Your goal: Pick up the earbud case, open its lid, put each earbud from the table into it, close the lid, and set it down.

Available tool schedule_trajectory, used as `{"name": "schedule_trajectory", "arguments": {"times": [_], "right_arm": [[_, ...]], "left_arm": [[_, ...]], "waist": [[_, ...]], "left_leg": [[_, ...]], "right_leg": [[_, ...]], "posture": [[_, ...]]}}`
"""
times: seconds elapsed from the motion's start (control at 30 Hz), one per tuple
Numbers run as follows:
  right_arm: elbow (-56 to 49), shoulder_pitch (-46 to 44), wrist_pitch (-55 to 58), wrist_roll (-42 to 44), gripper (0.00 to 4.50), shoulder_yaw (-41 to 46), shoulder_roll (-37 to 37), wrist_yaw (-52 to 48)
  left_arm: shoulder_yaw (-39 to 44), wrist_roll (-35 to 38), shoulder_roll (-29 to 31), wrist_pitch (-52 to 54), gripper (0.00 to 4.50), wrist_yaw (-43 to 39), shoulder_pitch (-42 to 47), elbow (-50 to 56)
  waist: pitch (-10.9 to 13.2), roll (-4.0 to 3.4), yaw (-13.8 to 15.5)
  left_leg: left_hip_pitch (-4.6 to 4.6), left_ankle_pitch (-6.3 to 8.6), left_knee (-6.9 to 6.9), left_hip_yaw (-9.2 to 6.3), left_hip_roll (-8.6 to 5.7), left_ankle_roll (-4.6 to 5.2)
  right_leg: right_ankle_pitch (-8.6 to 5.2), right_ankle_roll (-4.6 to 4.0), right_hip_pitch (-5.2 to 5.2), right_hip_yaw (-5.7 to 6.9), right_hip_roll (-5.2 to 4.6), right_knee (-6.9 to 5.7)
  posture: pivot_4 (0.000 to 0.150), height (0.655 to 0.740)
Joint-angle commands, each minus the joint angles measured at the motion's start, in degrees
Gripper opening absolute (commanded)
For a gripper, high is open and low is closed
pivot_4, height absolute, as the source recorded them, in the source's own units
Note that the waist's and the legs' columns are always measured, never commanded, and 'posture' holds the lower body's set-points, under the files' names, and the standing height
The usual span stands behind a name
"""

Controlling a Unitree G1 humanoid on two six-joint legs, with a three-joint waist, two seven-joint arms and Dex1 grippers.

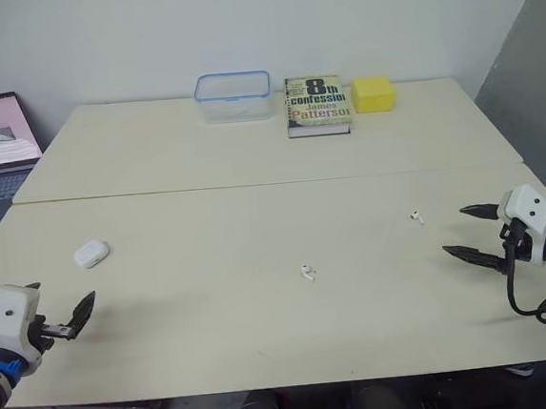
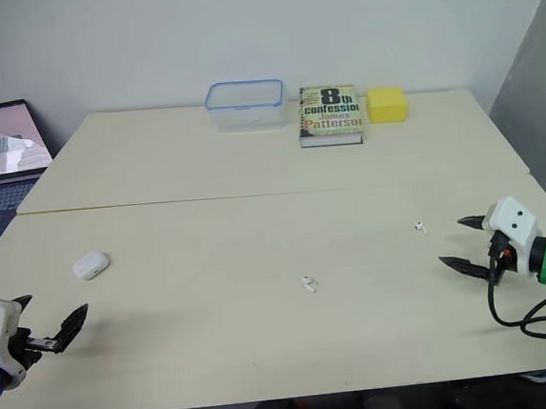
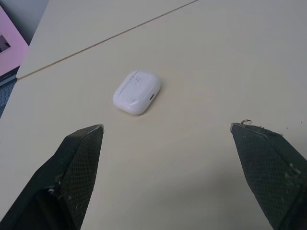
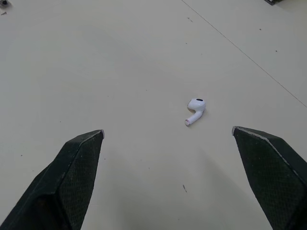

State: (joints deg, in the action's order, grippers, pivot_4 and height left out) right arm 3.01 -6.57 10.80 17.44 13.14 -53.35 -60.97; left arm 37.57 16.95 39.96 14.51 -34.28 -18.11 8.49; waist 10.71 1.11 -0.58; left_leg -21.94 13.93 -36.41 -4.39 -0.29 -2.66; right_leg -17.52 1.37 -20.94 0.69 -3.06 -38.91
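Gaping wide, left pincer (image 3: 165, 126) faces the closed earbud case (image 3: 136, 92), right pincer (image 4: 167, 130) one loose earbud (image 4: 195, 110).

My right end effector (image 4: 167, 130) is spread wide, its two black fingers (image 4: 72, 172) well apart, with bare table (image 4: 110, 62) between their tips. One white earbud (image 4: 195, 111) lies on the table just ahead of the gap, nearer one finger than the other and touching neither. Its stem points back toward me. Beyond it, a thin seam (image 4: 240, 50) runs slantwise across the table.
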Motion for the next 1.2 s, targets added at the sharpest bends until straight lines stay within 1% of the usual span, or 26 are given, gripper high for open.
{"name": "schedule_trajectory", "arguments": {"times": [0.03, 0.2, 0.33, 0.63, 0.87, 0.97, 1.1, 1.2], "right_arm": [[-0.04, -0.27, -0.74, 0.44, 4.5, 1.79, -0.2, 0.43], [0.49, -0.61, -1.08, 0.96, 4.5, 2.04, 0.15, 0.45], [0.29, -1.43, -0.55, 2.45, 4.5, 2.54, 0.32, -0.13], [0.13, -1.93, 1.03, 3.6, 4.5, 2.9, -0.32, -0.89], [-0.16, -1.75, 1.15, 3.58, 4.5, 3.12, -0.36, -1.6], [-0.66, -2.14, 1.34, 3.74, 4.5, 3.06, -0.23, -1.69], [-2.61, -3.99, 2.04, 4.46, 4.5, 2.05, 0.33, -1.67], [-6.82, -6.63, 4.77, 6.48, 4.5, 0.05, 1.01, -2.23]], "left_arm": [[1.28, 0.65, 0.63, -0.88, 4.46, -0.5, 0.38, -0.23], [3.38, 3.31, 0.17, -2.21, 4.46, -2.7, 0.5, -0.38], [3.41, 4.22, -0.42, -3.09, 4.46, -3.59, -0.03, -0.2], [3.41, 5.9, -1.66, -1.4, 4.46, -2.82, -0.41, 0.77], [3.07, 6.91, -4.72, 1.02, 4.46, 0.75, -0.68, 3.72], [3.55, 7.17, -6.87, 2.58, 4.46, 4.51, 0.42, 4.84], [2.65, 5.54, -9.44, 6.39, 4.46, 12.69, 3.33, 6.54], [2.12, 4.58, -12.54, 10.69, 4.46, 22.35, 9.06, 7.01]], "waist": [[0.0, 0.0, 0.0], [0.0, 0.0, 0.02], [0.0, 0.0, 0.02], [0.0, 0.0, 0.09], [0.0, 0.0, 0.12], [0.0, 0.0, 0.15], [0.0, 0.01, 0.14], [0.0, 0.01, 0.19]], "left_leg": [[0.0, 0.0, 0.0, 0.0, 0.0, 0.0], [0.0, 0.0, 0.0, 0.01, 0.0, 0.0], [-0.04, 0.0, 0.02, 0.08, 0.02, 0.0], [-0.06, 0.0, 0.02, 0.09, 0.02, 0.0], [-0.07, 0.0, 0.02, 0.1, 0.03, 0.0], [-0.07, 0.0, 0.02, 0.1, 0.02, 0.0], [-0.06, 0.0, 0.01, 0.1, 0.03, 0.0], [-0.05, 0.0, 0.01, 0.08, 0.03, 0.0]], "right_leg": [[0.0, 0.0, 0.0, 0.0, 0.0, 0.0], [0.0, 0.0, -0.01, 0.0, 0.0, 0.0], [0.04, -0.06, -0.1, -0.06, 0.0, -0.01], [0.05, -0.04, -0.15, -0.07, 0.01, -0.03], [0.05, -0.03, -0.16, -0.08, 0.01, -0.04], [0.06, -0.02, -0.15, -0.08, 0.01, -0.04], [0.07, 0.0, -0.15, -0.08, 0.02, -0.06], [0.09, 0.03, -0.15, -0.07, 0.05, -0.07]], "posture": [[0.15, 0.74], [0.15, 0.74], [0.15, 0.74], [0.15, 0.74], [0.15, 0.74], [0.15, 0.74], [0.15, 0.74], [0.15, 0.74]]}}
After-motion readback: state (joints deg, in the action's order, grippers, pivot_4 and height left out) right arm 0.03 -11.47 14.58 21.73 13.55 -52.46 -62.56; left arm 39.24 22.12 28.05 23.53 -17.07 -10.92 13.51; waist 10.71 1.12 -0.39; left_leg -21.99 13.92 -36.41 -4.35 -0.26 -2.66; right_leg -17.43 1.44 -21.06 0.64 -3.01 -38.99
